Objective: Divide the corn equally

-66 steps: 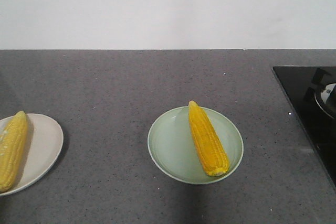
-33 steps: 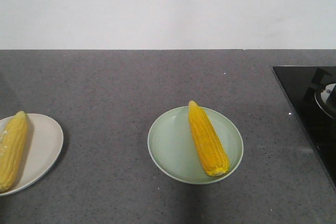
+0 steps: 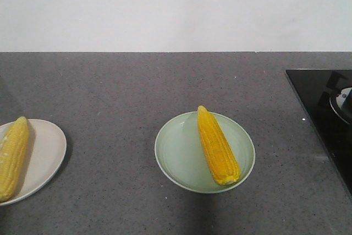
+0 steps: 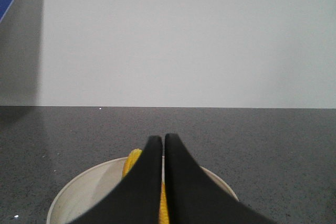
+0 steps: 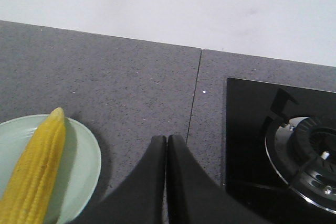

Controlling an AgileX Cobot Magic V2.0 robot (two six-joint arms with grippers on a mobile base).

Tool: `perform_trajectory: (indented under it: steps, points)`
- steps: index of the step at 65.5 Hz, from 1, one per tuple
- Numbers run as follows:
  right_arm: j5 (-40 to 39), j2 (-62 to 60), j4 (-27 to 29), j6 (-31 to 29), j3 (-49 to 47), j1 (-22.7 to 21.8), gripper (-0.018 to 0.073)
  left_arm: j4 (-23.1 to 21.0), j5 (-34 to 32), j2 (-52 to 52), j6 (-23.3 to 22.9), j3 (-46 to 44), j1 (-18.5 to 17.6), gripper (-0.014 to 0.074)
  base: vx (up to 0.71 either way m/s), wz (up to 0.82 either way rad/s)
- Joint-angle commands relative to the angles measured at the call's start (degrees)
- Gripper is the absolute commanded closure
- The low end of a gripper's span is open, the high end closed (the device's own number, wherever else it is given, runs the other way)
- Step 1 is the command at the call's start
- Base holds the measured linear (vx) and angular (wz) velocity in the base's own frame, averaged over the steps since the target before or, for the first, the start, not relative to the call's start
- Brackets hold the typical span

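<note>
Nothing on the counter has shifted since a second ago: the two plates and their cobs lie just as they did. One corn lies on the green plate near the middle, tip pointing toward the wall and butt near the plate's front right rim. The other corn lies on the white plate at the left edge, partly cut off by the frame. The two plates are well apart, and the black hob sits at the far right. Neither arm appears in the front view. From the left wrist, the left gripper has its black fingers pressed together with nothing between them, hanging over the white plate; a bit of yellow corn peeks out behind the fingers, though how close they are I cannot judge. From the right wrist, the right gripper is likewise closed and empty over bare counter, between the green plate with its corn and the hob.
</note>
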Motion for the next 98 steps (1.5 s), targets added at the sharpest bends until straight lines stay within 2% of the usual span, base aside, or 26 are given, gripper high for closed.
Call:
perform_trajectory:
  steps: [1,13,26,37,62,74,98]
  points:
    - [-8.0,-1.7,-4.0,4.5,1.1,-0.2,0.0570,-0.1,-4.6,-1.0,0.0,0.8,0.0,0.0603,0.00,0.00]
    - [-16.8,-8.5,-11.4,14.6,9.5,-0.2,0.0570,-0.1,-4.6,-1.0,0.0,0.8,0.0,0.0603,0.00,0.00]
    - [-23.2,-17.4,-14.7,18.0,18.1,-0.2,0.0570,-0.1,-4.6,-1.0,0.0,0.8,0.0,0.0603,0.00,0.00]
    - [-25.1,-25.3,-18.4,20.9,25.1,-0.2,0.0570,-0.1,-4.6,-1.0,0.0,0.8,0.0,0.0603,0.00,0.00]
    - [-26.2,-42.3,-18.3,21.7,38.6,-0.2,0.0570,-0.1,-4.6,-1.0,0.0,0.8,0.0,0.0603,0.00,0.00]
    - [-29.3,-42.4,-18.0,23.4,42.8,-0.2,0.0570,-0.1,-4.6,-1.0,0.0,0.8,0.0,0.0603,0.00,0.00]
    - [-28.5,-42.4,-18.0,24.0,42.8,-0.2,0.0570,-0.1,-4.6,-1.0,0.0,0.8,0.0,0.0603,0.00,0.00]
